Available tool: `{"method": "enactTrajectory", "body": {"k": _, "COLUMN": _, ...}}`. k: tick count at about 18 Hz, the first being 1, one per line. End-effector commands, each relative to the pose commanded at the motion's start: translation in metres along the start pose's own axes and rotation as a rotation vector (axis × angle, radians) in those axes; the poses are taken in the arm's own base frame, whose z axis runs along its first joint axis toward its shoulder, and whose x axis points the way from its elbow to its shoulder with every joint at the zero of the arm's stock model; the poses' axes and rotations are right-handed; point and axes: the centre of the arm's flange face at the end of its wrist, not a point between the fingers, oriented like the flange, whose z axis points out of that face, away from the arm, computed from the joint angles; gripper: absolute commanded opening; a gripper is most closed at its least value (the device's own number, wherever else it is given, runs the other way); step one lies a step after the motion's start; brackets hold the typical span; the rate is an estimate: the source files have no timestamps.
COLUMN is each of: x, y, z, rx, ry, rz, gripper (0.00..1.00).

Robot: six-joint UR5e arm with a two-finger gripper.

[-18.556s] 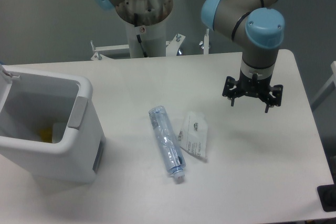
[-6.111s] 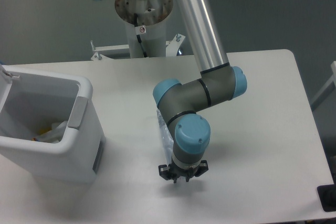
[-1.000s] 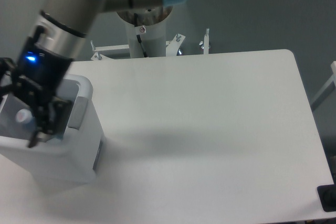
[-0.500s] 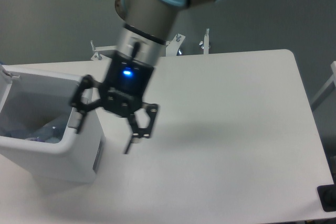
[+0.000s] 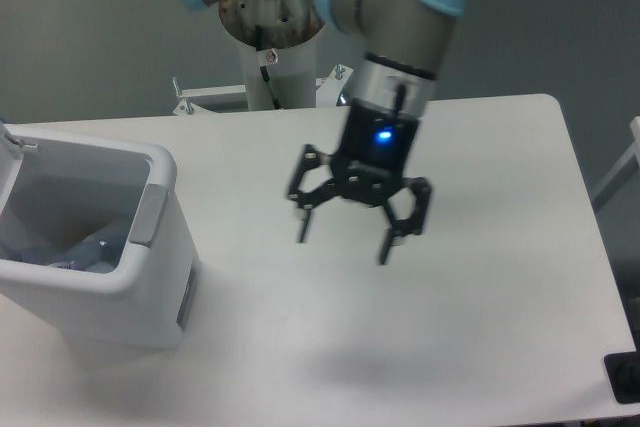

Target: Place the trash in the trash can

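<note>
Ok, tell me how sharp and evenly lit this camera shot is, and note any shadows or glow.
Fixed camera: soft, even light with no harsh glare on the table. The gripper is slightly blurred, a blue light glowing on its body. A faint diffuse shadow lies on the table below it. The trash can is fairly sharp; its contents look murky.

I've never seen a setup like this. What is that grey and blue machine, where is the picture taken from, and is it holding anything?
This is a single fixed camera looking down at a white table. The grey machine with light-blue joints is a robot arm, mounted on a post behind the table. At its end hangs a black two-finger tool, with a small blue light above it. The fingers are spread open and hold nothing; the tool hangs above the middle of the table. On the left stands a white trash can with a grey rim panel. Inside it lies something bluish and clear, seemingly a plastic bottle, though it is only partly visible.
</note>
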Motion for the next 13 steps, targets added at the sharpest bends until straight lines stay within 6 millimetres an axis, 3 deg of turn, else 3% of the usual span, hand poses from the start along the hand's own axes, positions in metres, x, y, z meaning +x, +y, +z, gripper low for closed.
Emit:
{"method": "enactTrajectory", "body": {"k": 2, "x": -0.037, "y": 0.030, "z": -0.004, "rx": -0.020, "ry": -0.024, "rz": 0.056, "gripper": 1.00}}
{"method": "enactTrajectory", "body": {"k": 4, "x": -0.055, "y": 0.042, "z": -0.005, "rx": -0.049, "ry": -0.055, "rz": 0.087, "gripper": 1.00}}
{"method": "enactTrajectory", "body": {"k": 9, "x": -0.074, "y": 0.060, "z": -0.008, "rx": -0.260, "ry": -0.263, "rz": 0.103, "gripper": 1.00}}
{"method": "enactTrajectory", "body": {"k": 13, "x": -0.081, "y": 0.066, "z": -0.002, "rx": -0.388, "ry": -0.290, "rz": 0.155, "gripper": 1.00}}
